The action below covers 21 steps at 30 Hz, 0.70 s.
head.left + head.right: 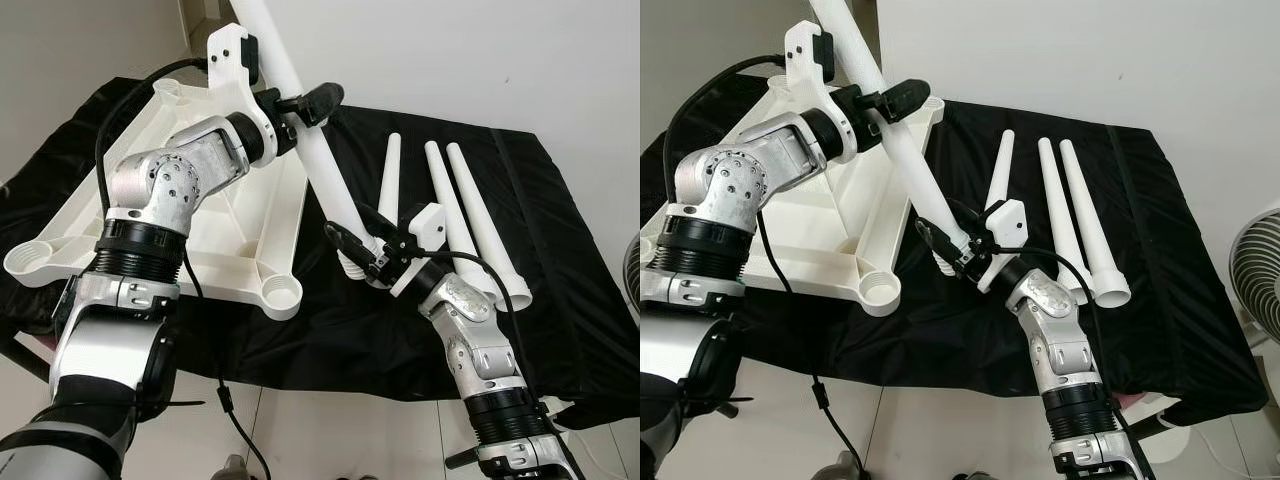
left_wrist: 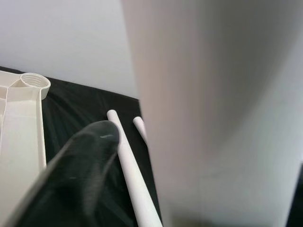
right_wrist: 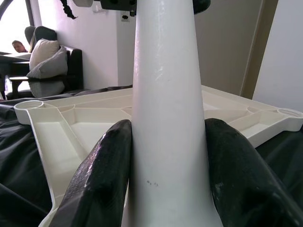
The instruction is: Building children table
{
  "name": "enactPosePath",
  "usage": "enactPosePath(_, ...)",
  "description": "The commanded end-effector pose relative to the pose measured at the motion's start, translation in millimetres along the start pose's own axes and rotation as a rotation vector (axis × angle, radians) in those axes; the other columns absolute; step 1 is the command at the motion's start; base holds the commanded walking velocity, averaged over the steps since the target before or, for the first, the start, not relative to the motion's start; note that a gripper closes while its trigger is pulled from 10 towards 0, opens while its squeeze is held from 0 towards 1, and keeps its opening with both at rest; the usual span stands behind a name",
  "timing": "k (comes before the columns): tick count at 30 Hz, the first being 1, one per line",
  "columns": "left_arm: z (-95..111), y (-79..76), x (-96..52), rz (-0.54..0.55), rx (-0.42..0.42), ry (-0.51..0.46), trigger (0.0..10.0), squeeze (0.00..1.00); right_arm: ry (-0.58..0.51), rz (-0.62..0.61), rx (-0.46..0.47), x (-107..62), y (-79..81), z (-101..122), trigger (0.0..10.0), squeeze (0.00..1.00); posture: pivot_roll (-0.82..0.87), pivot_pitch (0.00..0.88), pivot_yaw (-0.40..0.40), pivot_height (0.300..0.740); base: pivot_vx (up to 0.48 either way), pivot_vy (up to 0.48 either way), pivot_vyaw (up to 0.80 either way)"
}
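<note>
Nearest us, our right gripper [image 1: 362, 250] is closed on the threaded, wider end of the leg [image 1: 322, 165]; the right wrist view shows both fingers [image 3: 102, 175] pressed flat against its sides. From there the leg's long axis climbs far and left, tilted steeply, to our left gripper [image 1: 300, 105], which clasps it higher up, one finger lying across the far side of the shaft. So we hold one leg at two stations, low end near and right, narrow end far and left. The relation that matters: the near corner socket [image 1: 280, 295] of the tabletop [image 1: 255, 215] sits just left of and nearer than the threaded end, close but apart. The right gripper is the closer arm to that socket. We judge the leg must be swung more upright and its low end carried left and near before threading can start. The tabletop lies upside down, ribs up, on the black cloth [image 1: 560, 290]. Farther right, three spare legs [image 1: 450, 205] lie side by side on the cloth, the leftmost running close below our right gripper.
</note>
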<state>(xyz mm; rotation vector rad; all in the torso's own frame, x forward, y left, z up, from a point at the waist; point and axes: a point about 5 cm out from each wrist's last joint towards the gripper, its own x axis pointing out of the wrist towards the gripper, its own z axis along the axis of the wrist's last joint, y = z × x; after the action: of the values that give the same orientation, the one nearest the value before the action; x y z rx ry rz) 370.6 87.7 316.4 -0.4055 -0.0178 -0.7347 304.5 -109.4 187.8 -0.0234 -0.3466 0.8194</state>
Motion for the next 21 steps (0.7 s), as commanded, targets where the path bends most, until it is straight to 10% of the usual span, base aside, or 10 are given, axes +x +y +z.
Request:
enactPosePath(1,7.1,-22.6,-1.0,-0.380,0.009,-0.005,0.1,0.00,-0.017,0.001,-0.015,0.1,0.0,2.2,10.0,0.00,0.13,0.007,-0.013,0.740,0.000,0.000,0.00)
enactPosePath(19,10.5,-27.0,1.0,-0.371,0.052,-0.002,0.5,0.00,0.030,-0.097,-0.035,4.7,-10.7,-2.2,10.0,0.00,0.13,0.000,-0.020,0.740,0.000,0.000,0.00)
enactPosePath(20,10.3,-29.4,2.0,-0.357,0.093,-0.002,10.0,0.00,0.040,-0.091,-0.036,5.4,-12.2,-0.9,10.0,1.00,0.13,0.000,-0.025,0.740,0.000,0.000,0.00)
enactPosePath(21,10.3,-29.4,2.0,-0.357,0.093,-0.002,10.0,0.00,0.040,-0.091,-0.036,5.4,-12.2,-0.9,10.0,1.00,0.13,0.000,-0.025,0.740,0.000,0.000,0.00)
